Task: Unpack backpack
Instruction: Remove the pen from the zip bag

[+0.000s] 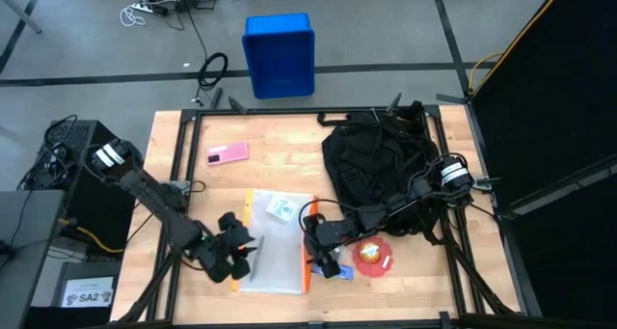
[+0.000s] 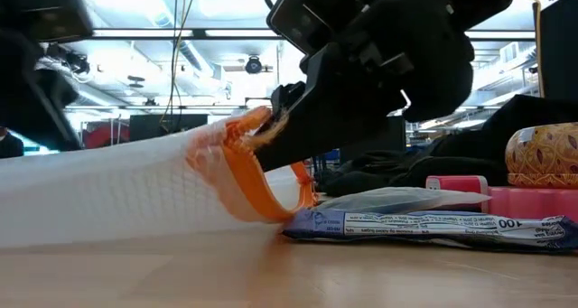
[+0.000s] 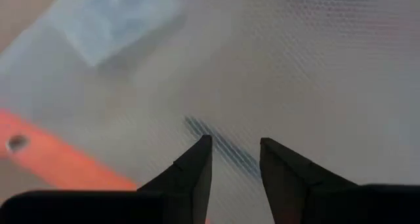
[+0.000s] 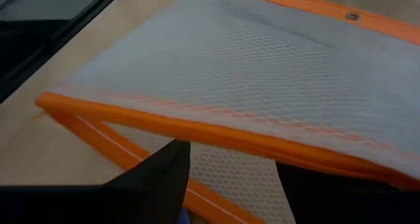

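The right tool (image 1: 326,255) sits low at the orange-trimmed edge of a white mesh pouch (image 1: 275,247), its 2 fingers part-open and straddling the orange binding; in the right wrist view the hem (image 4: 216,135) is lifted off the desk (image 1: 280,141) between them, but whether they pinch it I cannot tell. The left tool (image 1: 234,255) is at the pouch's opposite edge, fingers (image 3: 193,171) narrowly apart and pointed down onto the mesh, with no sign that they hold it.

This looks like the laying-out stage of unpacking: the pouch is out of the backpack (image 1: 381,165), which lies slumped at the desk's far right, just behind the right arm. The next move probably calls for letting the hem drop flat, closing the right tool again, and carrying on with the pouch with both arms.

Just beside the right tool lie a blue printed packet (image 2: 424,225) and a round orange-patterned item (image 1: 373,255), so there is little slack on that side. A pink object (image 1: 227,153) lies apart near the far left. Open wood remains between it and the backpack, and along the far edge. A blue crate (image 1: 280,54) stands on the floor beyond.
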Action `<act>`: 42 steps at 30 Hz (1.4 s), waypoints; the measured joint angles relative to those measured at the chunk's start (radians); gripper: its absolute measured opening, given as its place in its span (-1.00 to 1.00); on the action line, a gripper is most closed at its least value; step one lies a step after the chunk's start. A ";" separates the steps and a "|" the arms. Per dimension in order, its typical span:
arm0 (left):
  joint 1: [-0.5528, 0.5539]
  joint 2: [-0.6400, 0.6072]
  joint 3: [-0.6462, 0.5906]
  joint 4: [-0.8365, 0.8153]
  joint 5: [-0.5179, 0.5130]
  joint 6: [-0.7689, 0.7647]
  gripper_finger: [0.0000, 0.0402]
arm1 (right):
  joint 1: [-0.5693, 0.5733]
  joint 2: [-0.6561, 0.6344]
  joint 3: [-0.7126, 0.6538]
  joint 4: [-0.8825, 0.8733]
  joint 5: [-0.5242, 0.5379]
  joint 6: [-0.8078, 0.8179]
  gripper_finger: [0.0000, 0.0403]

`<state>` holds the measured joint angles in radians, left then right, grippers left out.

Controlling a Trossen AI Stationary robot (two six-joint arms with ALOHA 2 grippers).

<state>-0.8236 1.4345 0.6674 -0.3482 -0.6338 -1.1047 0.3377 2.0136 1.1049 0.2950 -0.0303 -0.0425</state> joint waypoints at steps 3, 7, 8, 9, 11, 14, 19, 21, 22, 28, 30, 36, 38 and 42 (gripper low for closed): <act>-0.019 0.058 0.000 0.021 0.019 -0.053 -0.50 | 0.003 0.000 0.000 0.010 0.000 -0.009 -0.07; 0.007 0.150 0.001 0.056 0.117 -0.059 -0.50 | 0.003 0.000 0.000 0.031 0.000 -0.005 -0.07; 0.018 0.167 0.002 0.075 0.133 -0.058 -0.50 | 0.003 0.000 0.000 0.035 0.000 -0.005 -0.07; 0.026 0.178 0.004 0.084 0.142 -0.058 -0.50 | 0.003 0.000 -0.001 0.046 0.000 -0.005 -0.08; 0.044 0.192 0.005 0.113 0.153 -0.049 -0.50 | 0.001 0.000 -0.001 0.071 0.000 -0.008 -0.08; 0.066 0.194 0.002 0.172 0.170 0.005 -0.50 | -0.002 0.000 -0.001 0.070 0.002 -0.022 -0.08; 0.102 0.198 0.004 0.269 0.189 0.127 -0.50 | -0.011 0.005 0.000 0.074 0.002 -0.034 -0.08; 0.117 0.199 0.003 0.292 0.196 0.162 -0.50 | -0.012 0.014 0.004 0.071 -0.002 -0.040 -0.08; 0.126 0.199 0.002 0.299 0.201 0.177 -0.50 | -0.013 0.027 0.010 0.070 -0.015 -0.040 -0.08; 0.167 0.219 0.003 0.325 0.203 0.216 -0.50 | -0.016 0.133 0.106 0.021 -0.070 -0.059 -0.08; 0.172 0.230 0.005 0.338 0.205 0.219 -0.50 | -0.015 0.158 0.151 -0.012 -0.063 -0.085 -0.09; 0.176 0.248 0.004 0.361 0.211 0.250 -0.50 | -0.017 0.178 0.254 -0.074 -0.047 -0.142 -0.07; 0.176 0.248 0.003 0.366 0.213 0.263 -0.50 | -0.023 0.178 0.277 -0.108 -0.046 -0.145 -0.05; 0.177 0.249 0.003 0.373 0.219 0.269 -0.50 | -0.046 0.176 0.303 -0.194 -0.051 -0.153 0.00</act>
<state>-0.6469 1.6833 0.6702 0.0247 -0.4145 -0.8360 0.2919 2.1899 1.4078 0.1011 -0.0810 -0.1953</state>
